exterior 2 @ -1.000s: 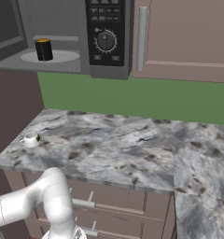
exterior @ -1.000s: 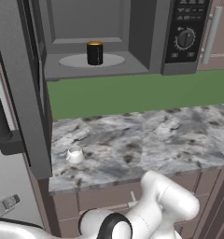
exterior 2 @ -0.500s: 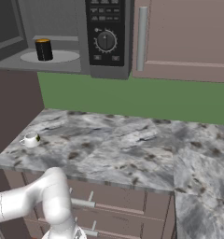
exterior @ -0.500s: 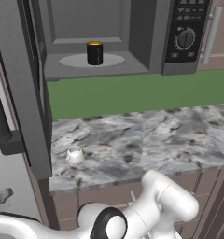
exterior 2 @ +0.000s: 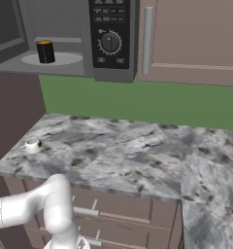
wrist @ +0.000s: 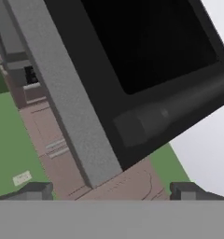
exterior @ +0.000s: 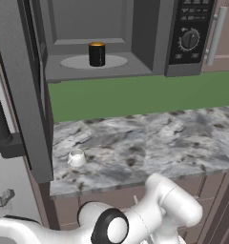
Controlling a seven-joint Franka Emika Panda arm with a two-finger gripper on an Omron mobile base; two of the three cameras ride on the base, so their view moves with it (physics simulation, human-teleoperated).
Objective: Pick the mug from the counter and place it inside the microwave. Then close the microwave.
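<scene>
The gripper point(wrist: 112, 189) gapes wide and empty below the open microwave door point(wrist: 132, 60); mug point(exterior: 97, 54) sits inside, closing remains.

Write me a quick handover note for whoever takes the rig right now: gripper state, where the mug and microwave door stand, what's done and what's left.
Gripper: open and empty, low beside the counter, looking up at the outer face of the microwave door; its bar handle lies just ahead.
Mug: upright on the turntable inside the microwave.
Door: wide open, swung out to the left.
Counter: a small white cup sits near its left edge; not part of the job.
Done: mug placed inside.
Left: push the door shut.
</scene>
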